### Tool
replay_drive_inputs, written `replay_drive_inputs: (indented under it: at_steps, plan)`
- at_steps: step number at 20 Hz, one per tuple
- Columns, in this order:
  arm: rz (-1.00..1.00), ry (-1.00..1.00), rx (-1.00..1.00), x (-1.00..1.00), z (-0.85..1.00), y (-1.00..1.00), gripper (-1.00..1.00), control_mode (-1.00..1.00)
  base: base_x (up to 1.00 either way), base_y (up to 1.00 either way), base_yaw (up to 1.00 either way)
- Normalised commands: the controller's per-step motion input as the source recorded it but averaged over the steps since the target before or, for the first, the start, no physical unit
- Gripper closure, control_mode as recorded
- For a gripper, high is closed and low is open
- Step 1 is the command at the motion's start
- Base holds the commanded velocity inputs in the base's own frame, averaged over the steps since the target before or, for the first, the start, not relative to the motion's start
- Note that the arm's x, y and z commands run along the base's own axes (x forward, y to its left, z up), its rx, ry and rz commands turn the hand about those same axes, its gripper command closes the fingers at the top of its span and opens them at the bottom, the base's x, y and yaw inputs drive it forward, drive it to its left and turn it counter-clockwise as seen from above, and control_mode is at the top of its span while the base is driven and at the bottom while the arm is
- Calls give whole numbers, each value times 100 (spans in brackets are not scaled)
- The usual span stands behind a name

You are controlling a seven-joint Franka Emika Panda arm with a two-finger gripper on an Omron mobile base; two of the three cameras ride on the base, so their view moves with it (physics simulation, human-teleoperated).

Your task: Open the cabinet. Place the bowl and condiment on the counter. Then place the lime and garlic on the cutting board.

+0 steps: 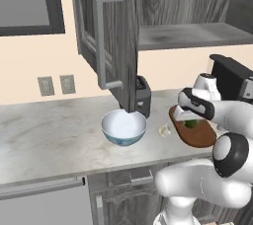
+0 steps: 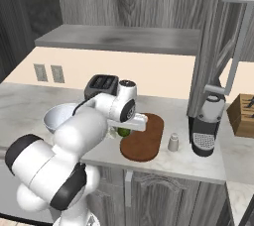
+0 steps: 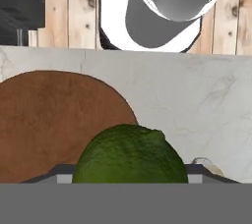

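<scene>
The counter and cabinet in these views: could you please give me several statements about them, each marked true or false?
1. The cabinet door stands open. True.
2. The bowl sits on the cabinet shelf. False: it stands on the counter.
3. The garlic lies on the cutting board. False: it lies on the counter, between the bowl and the board.
4. The condiment stands upright on the counter beside the board. True.
5. The gripper is closed on the lime. True.
</scene>
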Motion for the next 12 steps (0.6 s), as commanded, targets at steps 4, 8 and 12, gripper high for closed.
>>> replay_drive_inputs:
  at_steps: [4, 8, 12]
  plan:
    - [0, 14, -2, 100, -3, -6, 100, -100, 0, 0, 0]
    - [0, 4, -1, 59, -1, -25, 100, -100, 0, 0, 0]
    - [0, 0, -1, 18, -21, -54, 100, -100, 0, 0, 0]
